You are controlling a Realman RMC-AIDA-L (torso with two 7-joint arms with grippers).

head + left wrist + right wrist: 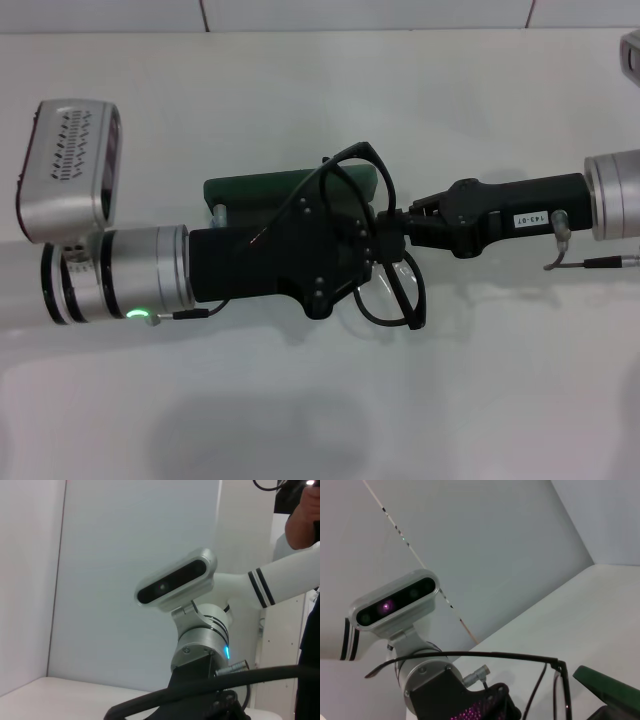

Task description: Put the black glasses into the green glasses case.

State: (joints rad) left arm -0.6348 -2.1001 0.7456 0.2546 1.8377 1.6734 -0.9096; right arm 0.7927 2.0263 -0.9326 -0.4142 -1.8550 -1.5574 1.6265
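Head view: the left gripper (375,240) and the right gripper (398,228) met mid-table (300,420), tip to tip. The black glasses (392,285) hung between them, tilted, one temple arm arcing up over the far side, lens rims dropping toward the near side. The right gripper's claw looked pinched on the frame near the bridge; the left gripper's claw was hidden under its own black body, so can't tell if spread or closed. The green glasses case (262,187) lay on the table just behind the left gripper, mostly covered by it.

Left wrist view: looked across at the right arm's wrist w/ its camera (176,580); a blurred black band, prob. the glasses' frame (210,682), crossed close to the lens. Own claw not seen.

Right wrist view: the glasses' temple arm (470,655) ran across, a lens rim (561,690) dropping from its hinge. A corner of the case (610,687) sat beside the rim. The left arm's wrist camera (395,602) was beyond.
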